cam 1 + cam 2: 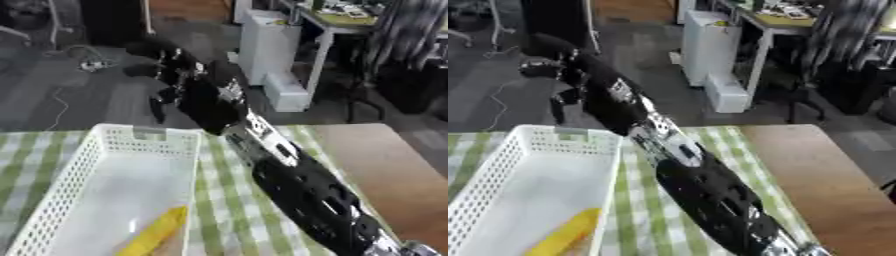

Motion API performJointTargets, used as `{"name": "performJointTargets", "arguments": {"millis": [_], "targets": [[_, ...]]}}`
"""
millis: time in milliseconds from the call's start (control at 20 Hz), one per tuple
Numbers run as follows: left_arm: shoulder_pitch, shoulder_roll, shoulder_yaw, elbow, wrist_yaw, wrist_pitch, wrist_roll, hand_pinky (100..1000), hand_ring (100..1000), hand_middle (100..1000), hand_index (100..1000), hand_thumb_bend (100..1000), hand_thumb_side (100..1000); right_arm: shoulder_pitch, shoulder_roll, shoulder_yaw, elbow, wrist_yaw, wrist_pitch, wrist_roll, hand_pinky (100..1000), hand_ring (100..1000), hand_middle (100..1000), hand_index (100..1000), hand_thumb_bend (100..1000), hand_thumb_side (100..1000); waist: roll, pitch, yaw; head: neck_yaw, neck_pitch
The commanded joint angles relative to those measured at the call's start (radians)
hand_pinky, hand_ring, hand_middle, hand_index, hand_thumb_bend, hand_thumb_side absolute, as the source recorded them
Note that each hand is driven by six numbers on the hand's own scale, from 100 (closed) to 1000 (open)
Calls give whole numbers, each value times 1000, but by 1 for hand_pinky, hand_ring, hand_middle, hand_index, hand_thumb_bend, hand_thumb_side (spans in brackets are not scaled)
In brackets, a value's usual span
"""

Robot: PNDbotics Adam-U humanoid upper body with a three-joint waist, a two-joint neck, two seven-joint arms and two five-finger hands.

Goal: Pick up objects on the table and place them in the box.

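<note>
A white perforated box (147,134) stands on the green-checked cloth at the left. A long yellow object (157,231) lies inside it near the front. My right arm (297,190) rises from the lower right and stretches diagonally to the far left. Its black hand (179,82) hangs high in the air, seen against the floor beyond the table. It blurs into the dark background, and I cannot make out anything in it. My left hand shows in neither view.
Bare wooden tabletop (385,170) lies right of the checked cloth (223,200). Beyond the table are a grey floor with cables, a white cabinet (271,55) and a desk with dark chairs at the back right.
</note>
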Motion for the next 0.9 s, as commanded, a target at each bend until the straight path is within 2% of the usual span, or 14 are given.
{"name": "performJointTargets", "arguments": {"millis": [50, 150, 350, 500, 700, 800, 850, 900], "targets": [[20, 43, -2, -15, -19, -1, -4, 684, 615, 842, 879, 382, 760, 8, -53, -19, -61, -41, 8, -82, 348, 847, 893, 947, 660, 689, 4, -44, -18, 12, -13], [50, 60, -4, -15, -30, 1, -5, 684, 615, 842, 879, 380, 761, 40, -77, -24, -111, -68, 19, -121, 350, 843, 890, 941, 624, 669, -2, -74, -41, 12, 0], [107, 93, -7, -15, -51, 8, -4, 685, 614, 841, 874, 378, 762, 161, -154, -46, -251, -104, 11, -181, 362, 841, 883, 931, 592, 662, -17, -135, -85, 10, 19], [142, 113, -6, -15, -64, 8, -2, 685, 614, 841, 870, 376, 762, 304, -211, -82, -386, -154, -7, -239, 369, 835, 874, 919, 579, 658, -26, -168, -116, 7, 28], [188, 133, 2, -15, -91, 6, 1, 680, 607, 841, 868, 376, 764, 540, -236, -157, -592, -223, -45, -359, 385, 819, 855, 899, 572, 660, -26, -186, -158, -13, 26], [211, 142, 6, -15, -109, 7, 0, 678, 604, 842, 866, 375, 765, 630, -216, -197, -628, -240, -81, -400, 392, 816, 853, 897, 570, 666, -21, -185, -179, -9, 15], [221, 145, 8, -15, -117, 6, -1, 674, 600, 842, 864, 374, 767, 664, -199, -214, -634, -244, -102, -410, 420, 809, 848, 891, 644, 728, -18, -183, -188, -4, 9], [234, 150, 13, -15, -127, 3, -2, 673, 598, 843, 864, 374, 767, 697, -166, -240, -637, -248, -128, -424, 432, 805, 839, 886, 562, 673, -11, -178, -202, 6, -1]]}}
